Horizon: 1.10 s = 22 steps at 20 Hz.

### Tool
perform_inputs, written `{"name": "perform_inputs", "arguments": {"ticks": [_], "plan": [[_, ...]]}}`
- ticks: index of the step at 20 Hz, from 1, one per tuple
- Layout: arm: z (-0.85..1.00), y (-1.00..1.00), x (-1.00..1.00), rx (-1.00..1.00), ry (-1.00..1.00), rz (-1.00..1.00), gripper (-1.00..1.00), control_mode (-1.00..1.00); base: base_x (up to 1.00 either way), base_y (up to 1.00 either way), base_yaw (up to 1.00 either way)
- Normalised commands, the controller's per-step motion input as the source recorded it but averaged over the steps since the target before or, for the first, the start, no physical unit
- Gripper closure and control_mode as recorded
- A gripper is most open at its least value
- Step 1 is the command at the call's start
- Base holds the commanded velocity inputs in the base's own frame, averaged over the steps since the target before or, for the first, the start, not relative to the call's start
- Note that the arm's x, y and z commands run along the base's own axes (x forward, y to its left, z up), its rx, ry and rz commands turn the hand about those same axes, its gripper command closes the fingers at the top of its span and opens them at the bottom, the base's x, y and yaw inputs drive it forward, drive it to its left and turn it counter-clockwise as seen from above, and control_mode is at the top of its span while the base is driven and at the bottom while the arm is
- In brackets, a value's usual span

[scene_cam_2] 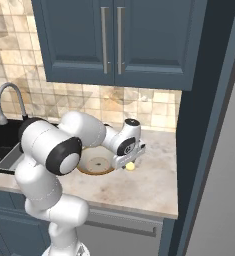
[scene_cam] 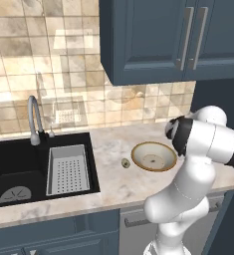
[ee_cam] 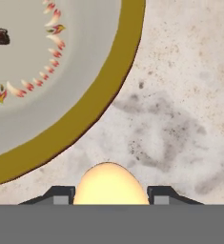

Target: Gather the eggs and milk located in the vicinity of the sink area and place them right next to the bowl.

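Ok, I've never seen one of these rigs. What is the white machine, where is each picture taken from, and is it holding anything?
It is a white robot arm on a base that can drive, in a rendered kitchen. Two pictures come from cameras on the base, behind the arm to its left and right. The third looks along the end effector itself. On the beige marble counter sits a wide shallow cream bowl with a brown rim, right of the black double-basin sink with its grey perforated strainer basket. A small olive-coloured round thing lies left of the bowl. The end effector is shut on a pale yellow egg, low over the counter beside the bowl.
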Motion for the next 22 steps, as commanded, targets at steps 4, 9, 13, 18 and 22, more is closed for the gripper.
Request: {"name": "perform_inputs", "arguments": {"ticks": [4,9,13,18,22], "plan": [[0.00,0.10,0.00,0.00,0.00,0.12,1.00,-1.00,0.00,0.00,0.00],[0.00,0.00,0.00,0.00,0.00,0.06,1.00,-1.00,0.00,0.00,0.00],[0.00,0.00,0.00,0.00,0.00,0.05,-1.00,-1.00,0.00,0.00,0.00],[0.00,0.00,0.00,0.00,0.00,0.01,-1.00,-1.00,0.00,0.00,0.00],[0.00,0.00,0.00,0.00,0.00,0.00,-1.00,-1.00,0.00,0.00,0.00]]}}
